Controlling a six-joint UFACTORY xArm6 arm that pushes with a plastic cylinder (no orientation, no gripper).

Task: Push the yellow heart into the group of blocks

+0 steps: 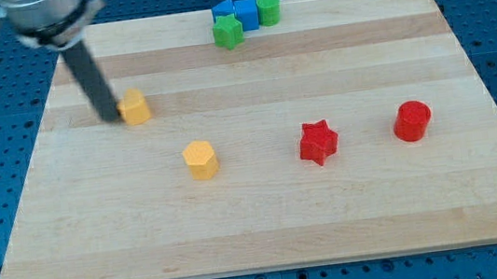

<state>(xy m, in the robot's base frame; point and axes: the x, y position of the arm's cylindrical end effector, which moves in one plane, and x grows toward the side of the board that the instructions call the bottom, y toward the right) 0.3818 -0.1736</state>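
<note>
A yellow block (135,106), which looks like the heart, lies at the board's upper left. My tip (113,116) is just to its left, touching or almost touching it. A group of blocks sits at the view's top centre: a green star (228,31), two blue blocks (247,15) close together and a green cylinder (268,8). The group is well up and to the right of the yellow heart.
A second yellow block (200,159), roughly hexagonal, lies below and to the right of the heart. A red star (317,142) and a red cylinder (412,121) lie at the right. The wooden board (268,231) rests on a blue perforated table.
</note>
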